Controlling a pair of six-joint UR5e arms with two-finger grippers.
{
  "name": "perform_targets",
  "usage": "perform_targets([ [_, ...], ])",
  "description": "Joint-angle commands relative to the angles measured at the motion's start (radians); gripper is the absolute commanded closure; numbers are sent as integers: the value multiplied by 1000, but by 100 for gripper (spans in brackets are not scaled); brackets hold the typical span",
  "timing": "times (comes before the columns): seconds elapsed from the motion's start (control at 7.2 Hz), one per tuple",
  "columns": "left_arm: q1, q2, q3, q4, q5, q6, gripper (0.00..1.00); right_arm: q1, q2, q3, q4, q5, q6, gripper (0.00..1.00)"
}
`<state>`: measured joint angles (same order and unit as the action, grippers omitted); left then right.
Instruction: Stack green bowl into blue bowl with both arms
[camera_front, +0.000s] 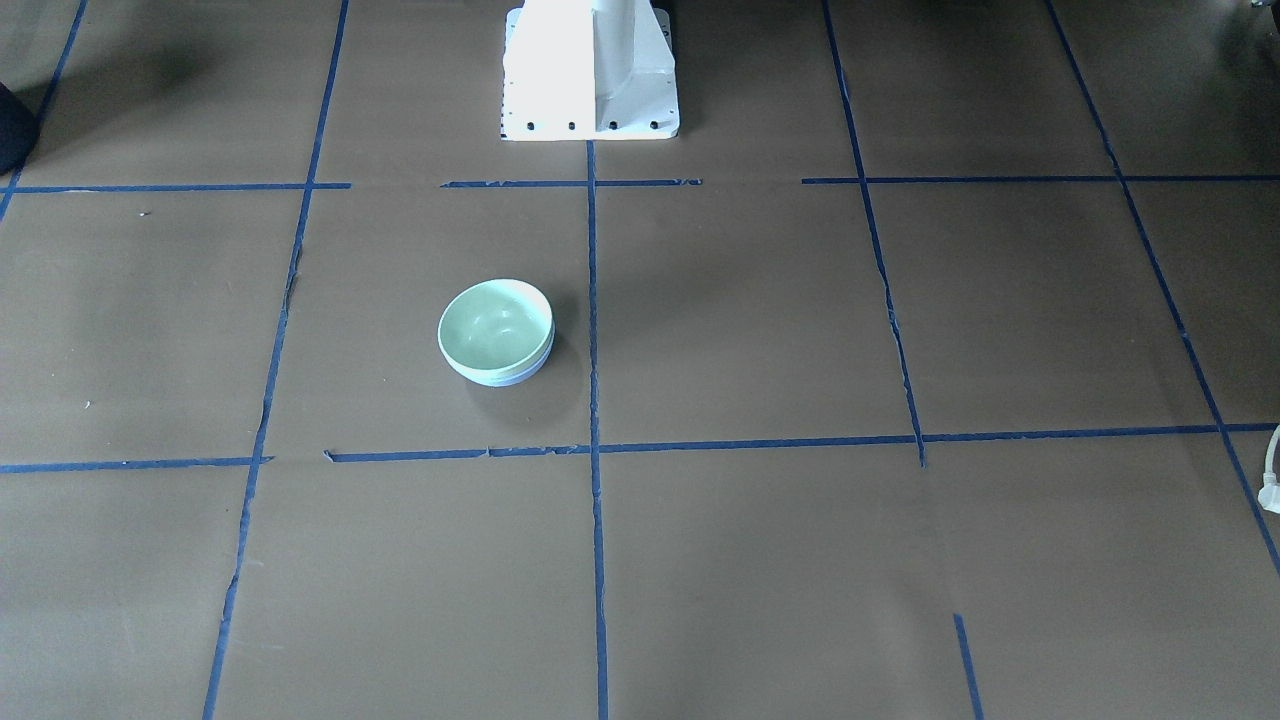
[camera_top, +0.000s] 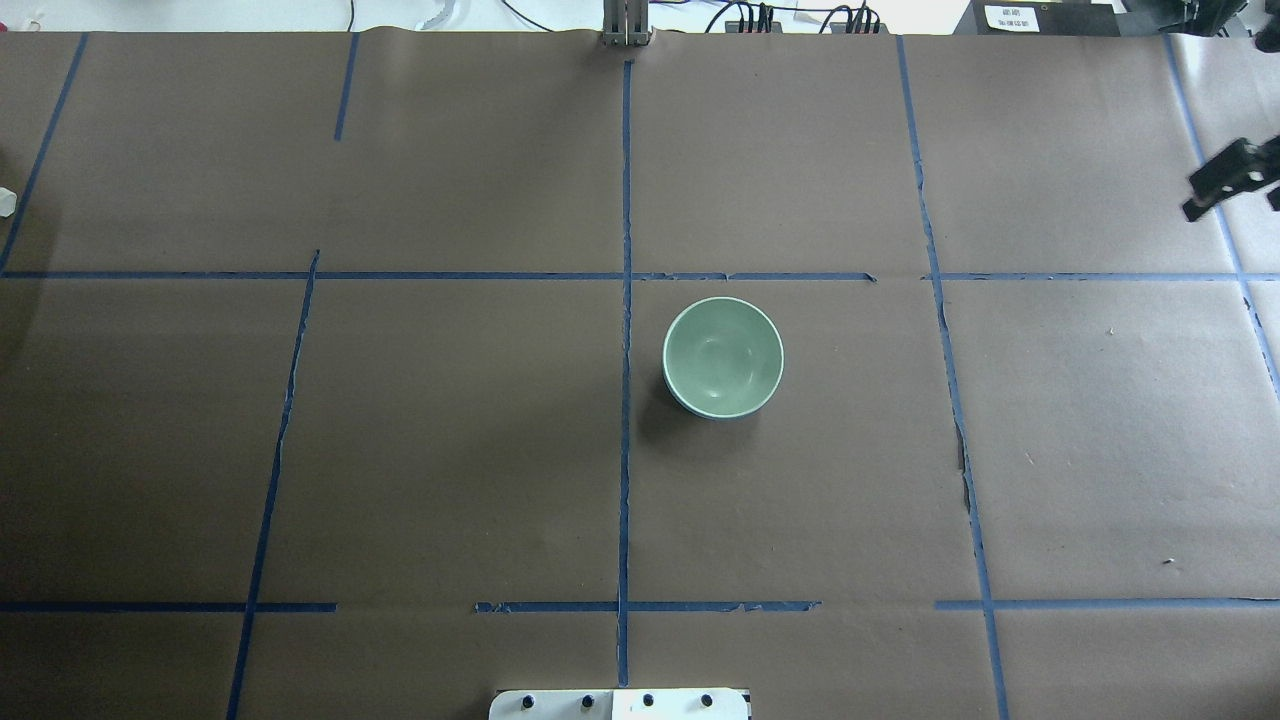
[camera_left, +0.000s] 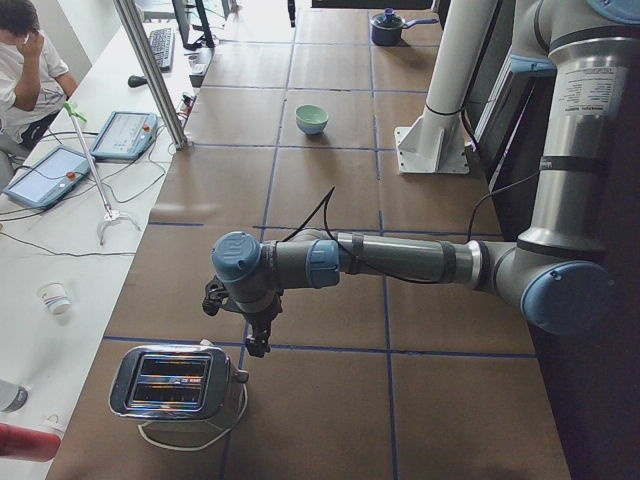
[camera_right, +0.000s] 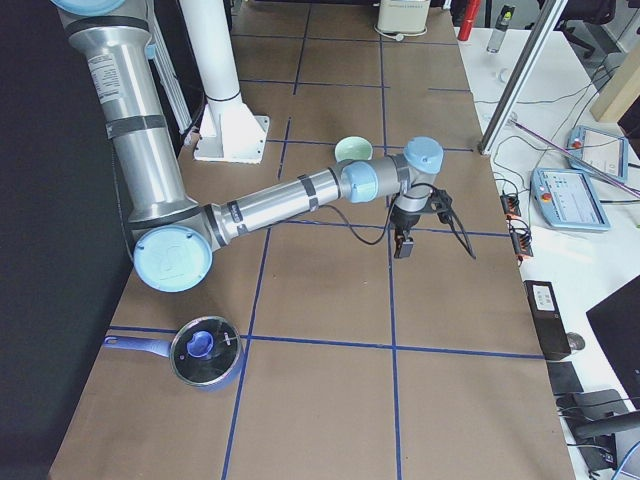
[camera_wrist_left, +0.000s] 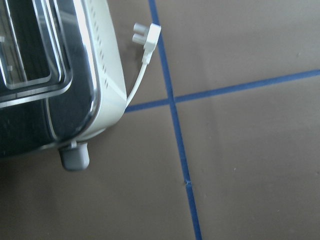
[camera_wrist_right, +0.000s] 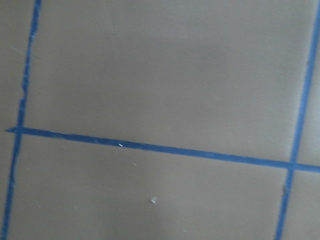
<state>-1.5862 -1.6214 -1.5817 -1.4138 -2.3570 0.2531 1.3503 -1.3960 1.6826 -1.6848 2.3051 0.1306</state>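
The green bowl (camera_front: 496, 324) sits nested inside the blue bowl (camera_front: 512, 379), of which only a thin edge shows under it. The stack stands right of the centre tape line in the overhead view, green bowl (camera_top: 723, 354) over the blue bowl's edge (camera_top: 673, 393). My left gripper (camera_left: 256, 338) hangs over the table's left end beside a toaster, far from the bowls; it is open. My right gripper (camera_right: 403, 245) hovers over bare table towards the right end and shows at the overhead view's right edge (camera_top: 1215, 186); it is open. Neither wrist view shows fingers.
A chrome toaster (camera_left: 176, 384) with a white cord and plug (camera_wrist_left: 147, 38) stands at the left end. A blue pot with a glass lid (camera_right: 206, 351) stands at the right end. The white pedestal (camera_front: 590, 70) is at the robot's side. An operator (camera_left: 25, 60) sits beyond the table.
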Motion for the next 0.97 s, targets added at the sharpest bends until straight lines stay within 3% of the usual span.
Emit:
perform_targets([
  [0.0,-1,11,-4,-1,2,2,0,137,-197,-6,11,4,-272,0],
  [0.14,-1,14,-20,-1,2,6,0,157,-255,2,17,2,-275,0],
  [0.42,0,53,-85,-1,4,5,0,158,-265,-3,63,4,-260,0],
  [0.83,0,63,-100,-1,4,5,0,156,-264,-1,68,7,-255,0],
])
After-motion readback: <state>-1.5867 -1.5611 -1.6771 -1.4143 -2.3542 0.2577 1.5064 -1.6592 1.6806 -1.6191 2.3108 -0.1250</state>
